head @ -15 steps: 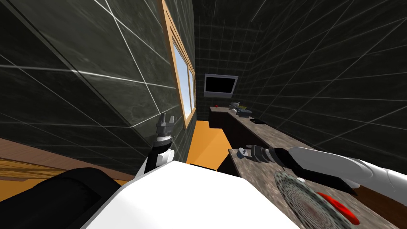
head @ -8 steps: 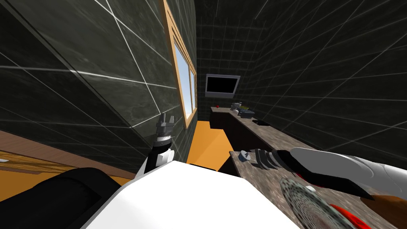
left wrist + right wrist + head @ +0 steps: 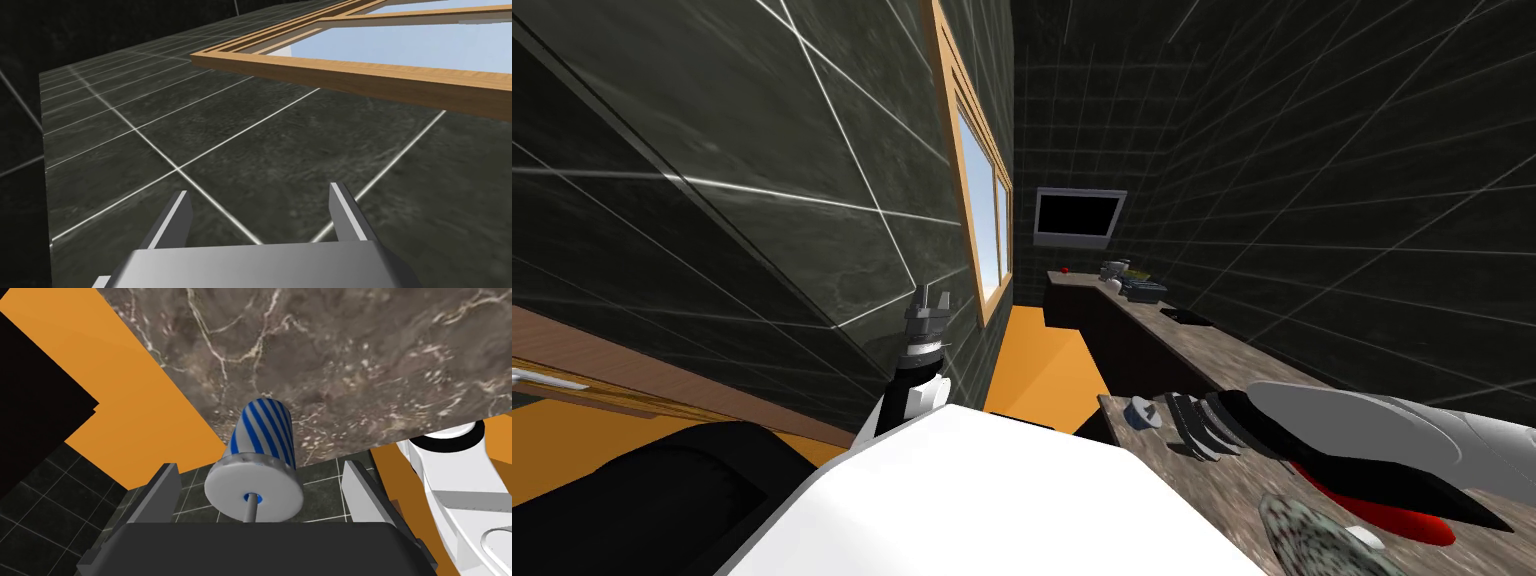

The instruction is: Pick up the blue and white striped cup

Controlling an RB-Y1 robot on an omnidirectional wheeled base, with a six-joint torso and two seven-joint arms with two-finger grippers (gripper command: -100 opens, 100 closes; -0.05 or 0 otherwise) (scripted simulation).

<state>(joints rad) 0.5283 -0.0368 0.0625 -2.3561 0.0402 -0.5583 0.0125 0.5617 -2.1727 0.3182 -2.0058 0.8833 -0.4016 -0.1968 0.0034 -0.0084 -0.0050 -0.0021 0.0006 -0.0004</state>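
Grey blades of the left gripper (image 3: 260,220) stand spread; that arm is raised beside the tiled wall, idle. The striped cup (image 3: 262,433) sits at the near end of the marbled counter (image 3: 350,363), close to its edge. It lies just beyond the tips of the spread blades of the right gripper (image 3: 260,467) and is not yet pinched. Judgement: bring the blades around it, close evenly on both sides without nudging the cup toward the edge, then lift straight. The right arm reaches low across the counter, with the wrist facing the cup's wide end.
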